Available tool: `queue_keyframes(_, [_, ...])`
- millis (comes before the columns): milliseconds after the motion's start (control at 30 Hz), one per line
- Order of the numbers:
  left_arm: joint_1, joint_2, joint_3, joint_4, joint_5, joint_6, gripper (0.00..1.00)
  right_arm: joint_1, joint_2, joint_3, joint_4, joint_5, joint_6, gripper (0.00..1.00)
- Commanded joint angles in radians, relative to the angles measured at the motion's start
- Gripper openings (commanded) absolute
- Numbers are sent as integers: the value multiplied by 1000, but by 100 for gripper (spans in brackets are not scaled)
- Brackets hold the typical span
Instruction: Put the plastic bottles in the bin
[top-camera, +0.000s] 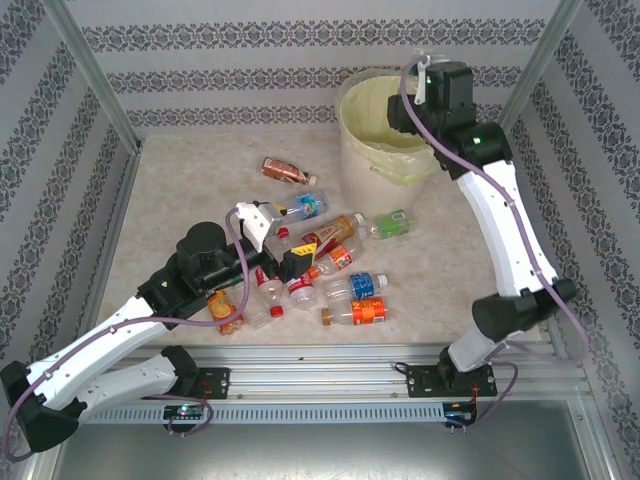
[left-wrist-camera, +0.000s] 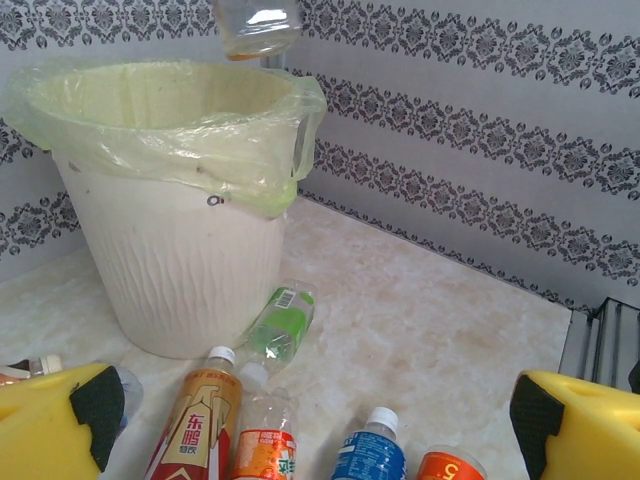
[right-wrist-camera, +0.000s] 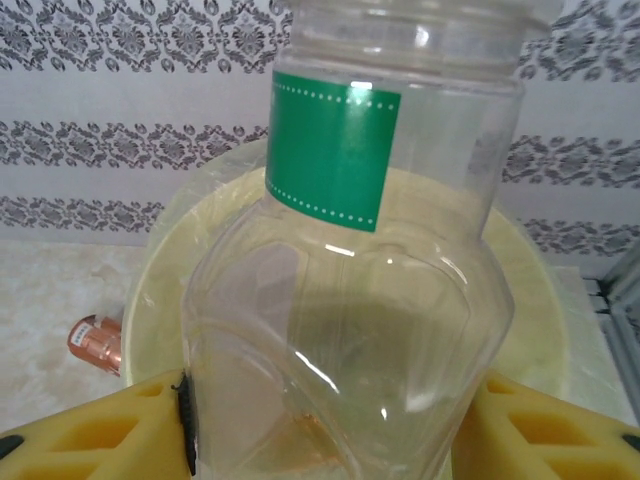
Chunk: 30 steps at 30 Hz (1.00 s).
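The right gripper (right-wrist-camera: 320, 430) pinches a clear green-labelled plastic bottle (right-wrist-camera: 350, 300) over the big round white bin (left-wrist-camera: 170, 270), while the left gripper (top-camera: 285, 238) gapes wide and empty above other small plastic bottles (top-camera: 340, 275).

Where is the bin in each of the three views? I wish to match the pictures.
Top external: the bin stands at the upper right of centre.
Left wrist: the bin is at the upper left.
Right wrist: the bin is at the centre, behind the green-labelled bottle in the right gripper.
Shared landmark: the patterned wall behind the bin.
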Motion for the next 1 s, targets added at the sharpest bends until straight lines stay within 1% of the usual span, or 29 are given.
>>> queue_keyframes(0, [13, -15, -13, 44, -26, 10, 100, -31, 92, 116, -94, -96, -9, 59])
queue_keyframes(200, [16, -16, -18, 46, -69, 14, 100, -73, 266, 308, -217, -168, 14, 59])
queue_keyframes(333, [20, -25, -29, 65, -103, 10, 100, -82, 342, 378, -276, -175, 17, 59])
queue_keyframes(533, [21, -46, -49, 95, -135, 11, 100, -93, 405, 387, -314, -192, 24, 60])
queue_keyframes(733, [21, -66, -70, 126, -149, 10, 100, -94, 421, 342, -305, -202, 23, 62])
queue_keyframes(800, [22, -67, -70, 127, -149, 12, 100, -95, 420, 333, -299, -206, 28, 64])
queue_keyframes(967, [22, -64, -70, 126, -141, 14, 100, -95, 416, 360, -304, -215, 39, 78])
